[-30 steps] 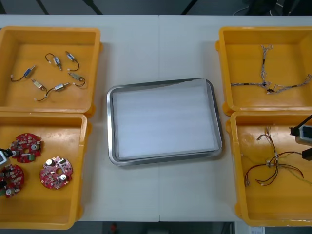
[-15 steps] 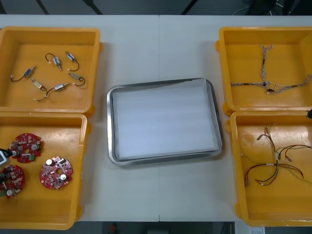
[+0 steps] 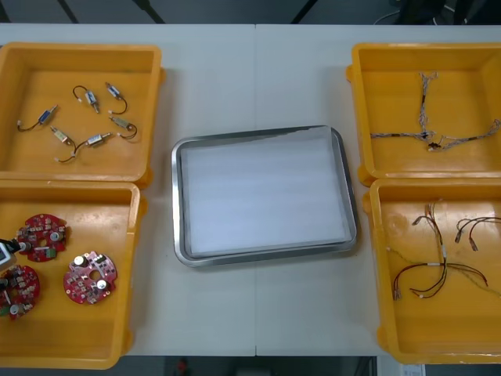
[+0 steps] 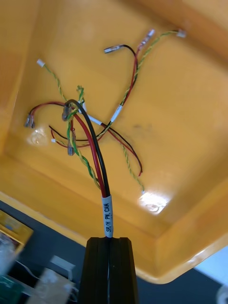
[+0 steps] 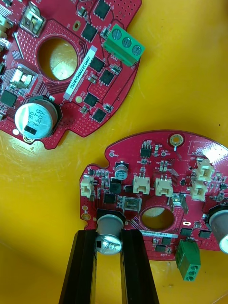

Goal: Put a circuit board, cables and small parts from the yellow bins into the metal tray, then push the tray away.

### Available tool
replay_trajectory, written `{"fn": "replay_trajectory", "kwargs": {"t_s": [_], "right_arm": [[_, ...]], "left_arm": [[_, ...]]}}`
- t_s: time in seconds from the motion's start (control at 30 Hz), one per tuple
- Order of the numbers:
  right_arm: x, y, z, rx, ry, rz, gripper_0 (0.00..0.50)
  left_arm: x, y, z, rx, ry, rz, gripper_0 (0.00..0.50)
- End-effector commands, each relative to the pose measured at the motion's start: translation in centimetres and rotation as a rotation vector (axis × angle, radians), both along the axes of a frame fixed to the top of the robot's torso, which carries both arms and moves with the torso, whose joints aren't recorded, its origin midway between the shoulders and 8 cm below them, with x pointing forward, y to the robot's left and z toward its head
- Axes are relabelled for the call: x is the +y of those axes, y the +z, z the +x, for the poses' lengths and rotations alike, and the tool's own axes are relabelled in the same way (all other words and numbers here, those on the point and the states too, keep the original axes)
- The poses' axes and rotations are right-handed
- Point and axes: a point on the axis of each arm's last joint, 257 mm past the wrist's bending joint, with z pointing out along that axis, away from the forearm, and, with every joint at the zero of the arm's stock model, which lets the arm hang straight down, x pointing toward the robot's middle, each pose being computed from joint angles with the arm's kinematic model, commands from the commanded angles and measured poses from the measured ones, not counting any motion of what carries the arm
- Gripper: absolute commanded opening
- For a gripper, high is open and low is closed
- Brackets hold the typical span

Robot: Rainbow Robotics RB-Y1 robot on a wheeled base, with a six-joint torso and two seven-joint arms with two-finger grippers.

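Cable, red and black, pinched in right end effector over near right yellow bin; metal tray lies in middle of table. Left end effector clamps capacitor on red circuit board.

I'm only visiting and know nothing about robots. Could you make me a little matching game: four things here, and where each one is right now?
Things:
1. metal tray
2. small metal parts
3. red and black cable
4. one circuit board

Places:
A. between the shut fingers of the right gripper
B. in the far left yellow bin
C. pinched by the left gripper
D. middle of the table

Pairs: 1-D, 2-B, 3-A, 4-C.
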Motion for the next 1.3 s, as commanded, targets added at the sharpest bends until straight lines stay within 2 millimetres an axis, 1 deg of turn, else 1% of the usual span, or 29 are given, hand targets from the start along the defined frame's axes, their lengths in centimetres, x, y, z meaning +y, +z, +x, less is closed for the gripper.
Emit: {"fn": "replay_trajectory", "kwargs": {"t_s": [0.03, 0.13, 0.2, 0.33, 0.43, 0.6, 0.67, 0.7, 0.77, 0.8, 0.87, 0.9, 0.97, 1.0, 1.07, 1.2, 1.3], "right_arm": [[1.1, 2.5, 0.6, -0.044, -0.084, 0.010, 0.000], [1.4, 3.3, 0.8, -0.052, -0.148, 0.013, 0.000], [1.8, 3.7, 1.0, -0.061, -0.184, 0.023, 0.000], [2.5, 4.5, 1.3, -0.084, -0.237, 0.034, 0.000], [3.2, 4.9, 1.6, -0.109, -0.234, 0.034, 0.000], [4.5, 5.5, 2.5, -0.171, -0.202, 0.035, 0.000], [5.0, 5.7, 2.8, -0.198, -0.190, 0.030, 0.000], [5.1, 5.8, 2.9, -0.204, -0.185, 0.027, 0.000], [5.3, 5.9, 2.9, -0.218, -0.173, 0.016, 0.000], [5.4, 5.9, 2.9, -0.219, -0.171, 0.015, 0.000], [5.5, 5.9, 2.9, -0.225, -0.164, 0.009, 0.000], [5.5, 5.9, 2.9, -0.225, -0.164, 0.009, 0.000], [5.6, 6.1, 3.0, -0.229, -0.160, 0.010, 0.000], [5.6, 6.1, 3.0, -0.230, -0.161, 0.009, 0.000], [5.7, 6.3, 3.2, -0.236, -0.156, 0.011, 0.000], [5.9, 6.4, 3.4, -0.241, -0.149, 0.007, 0.000], [6.0, 6.4, 3.6, -0.245, -0.146, -0.004, 0.000]], "left_arm": [[-1.0, 0.2, 0.7, -0.022, -0.078, 0.024, 0.000], [-1.1, 0.4, 0.8, -0.022, -0.074, 0.017, 0.000], [-1.3, 0.9, 1.0, -0.024, -0.082, 0.017, 0.000], [-1.6, 2.5, 1.4, -0.020, -0.084, 0.000, 0.000], [-1.9, 3.5, 1.5, -0.011, -0.073, -0.027, 0.000], [-1.6, 6.5, 1.9, 0.025, -0.052, -0.047, 0.000], [-1.3, 8.3, 1.9, 0.049, -0.039, -0.050, 0.000], [-1.2, 8.8, 1.8, 0.057, -0.036, -0.049, 0.000], [-0.8, 10.7, 1.6, 0.081, -0.018, -0.052, 0.000], [-0.7, 11.2, 1.6, 0.085, -0.014, -0.052, 0.000], [-0.6, 12.9, 1.3, 0.106, 0.014, -0.070, 0.000], [-0.7, 13.4, 1.2, 0.109, 0.026, -0.078, 0.000], [-1.3, 15.1, 1.0, 0.120, 0.064, -0.096, 0.000], [-1.4, 15.4, 1.0, 0.123, 0.070, -0.097, 0.000], [-2.2, 16.8, 0.9, 0.132, 0.104, -0.106, 0.000], [-3.1, 18.0, 0.6, 0.155, 0.180, -0.143, 0.000], [-3.5, 19.2, 0.8, 0.155, 0.259, -0.179, 0.000]]}}
